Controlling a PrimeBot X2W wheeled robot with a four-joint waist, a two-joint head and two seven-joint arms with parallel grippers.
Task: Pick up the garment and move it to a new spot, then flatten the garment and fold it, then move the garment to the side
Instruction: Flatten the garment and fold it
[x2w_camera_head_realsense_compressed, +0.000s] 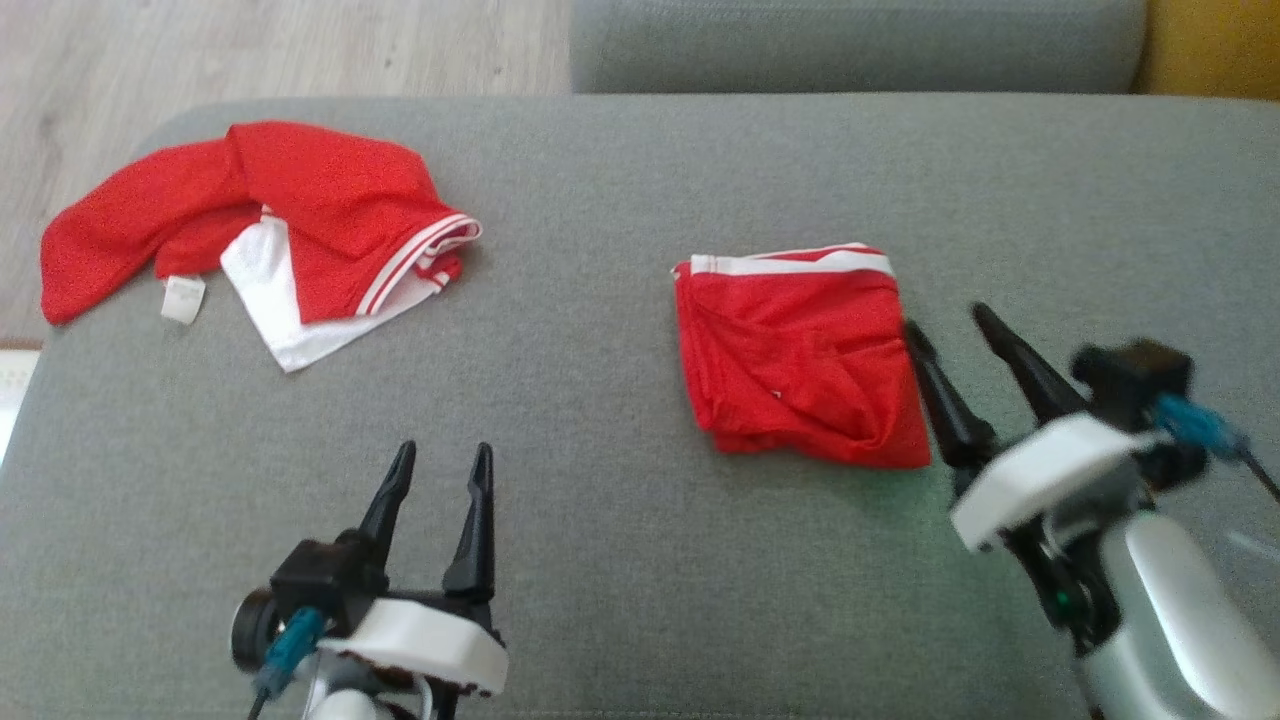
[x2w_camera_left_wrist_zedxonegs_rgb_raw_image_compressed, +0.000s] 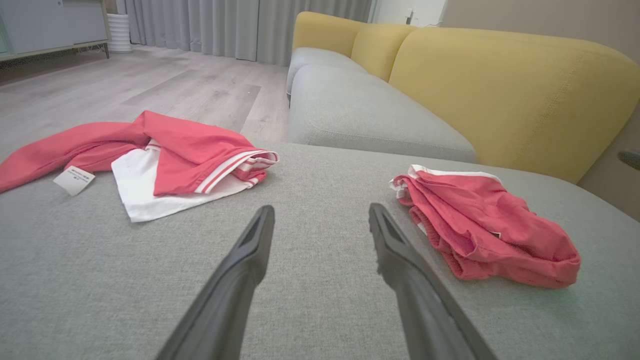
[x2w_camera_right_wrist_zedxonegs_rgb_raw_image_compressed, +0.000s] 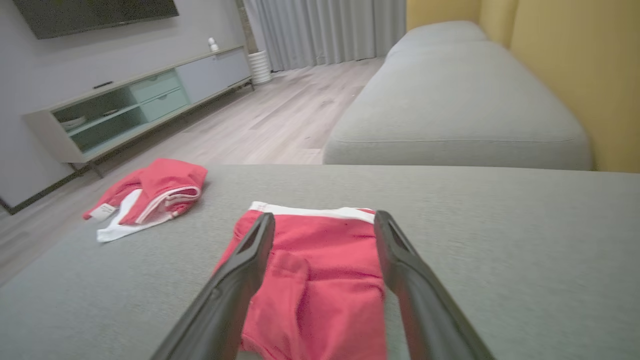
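Head view: we see the folded red garment (x2w_camera_head_realsense_compressed: 800, 355) lying right of centre on the grey cushion (x2w_camera_head_realsense_compressed: 600, 480), white waistband at its far edge, w/ the right jaws open & empty just beside its right edge, and the left jaws open & empty near the front, well apart from the crumpled red-and-white garment (x2w_camera_head_realsense_compressed: 300, 230) at far left. Left wrist view: left jaws, spread, point at bare cushion btwn the two garments. Right wrist view: right jaws spread, framing the folded red garment (x2w_camera_right_wrist_zedxonegs_rgb_raw_image_compressed: 320, 260), nothing gripped.
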